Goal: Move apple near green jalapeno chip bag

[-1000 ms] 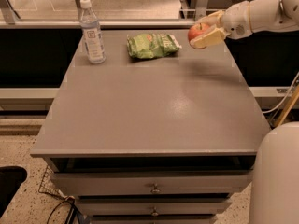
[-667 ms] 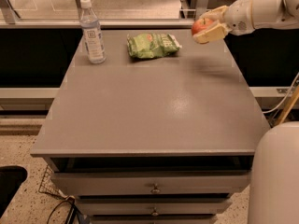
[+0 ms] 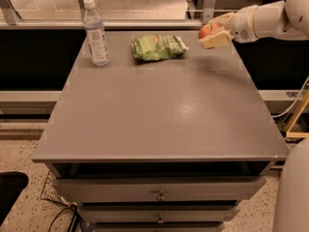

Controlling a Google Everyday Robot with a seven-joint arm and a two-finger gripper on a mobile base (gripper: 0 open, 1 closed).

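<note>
The green jalapeno chip bag lies crinkled on the far middle of the grey table. My gripper reaches in from the upper right on a white arm and is shut on the red-orange apple. It holds the apple in the air above the table's far right part, a short way to the right of the bag. The apple is partly covered by the pale fingers.
A clear water bottle with a white cap stands at the far left of the table. Drawers run below the front edge. A white robot body fills the lower right corner. A glass rail runs behind the table.
My gripper with the apple has stayed at about the same height and shifted a little to the right, staying to the right of the bag. The bag and bottle have not moved.
</note>
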